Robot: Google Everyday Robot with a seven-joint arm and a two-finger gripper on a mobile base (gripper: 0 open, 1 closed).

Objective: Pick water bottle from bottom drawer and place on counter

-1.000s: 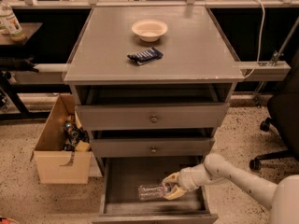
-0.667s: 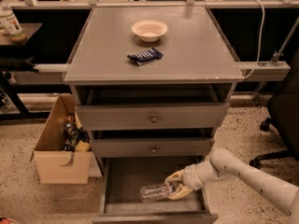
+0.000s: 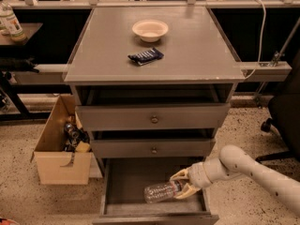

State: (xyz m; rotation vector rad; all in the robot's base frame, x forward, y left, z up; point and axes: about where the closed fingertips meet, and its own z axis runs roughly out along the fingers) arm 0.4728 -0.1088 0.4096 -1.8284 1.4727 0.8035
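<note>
The arm [image 3: 234,162] was smooth, off-white and tubular, with a rounded joint and small dark dots along its outer link. Its gripper [image 3: 175,186], raised over the bottom drawer [image 3: 131,177], was pale cream-yellow.

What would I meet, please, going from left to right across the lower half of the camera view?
Cardboard box → water bottle held up over the bottom drawer → gripper at the bottle's right end, above that drawer → black chair.
</note>
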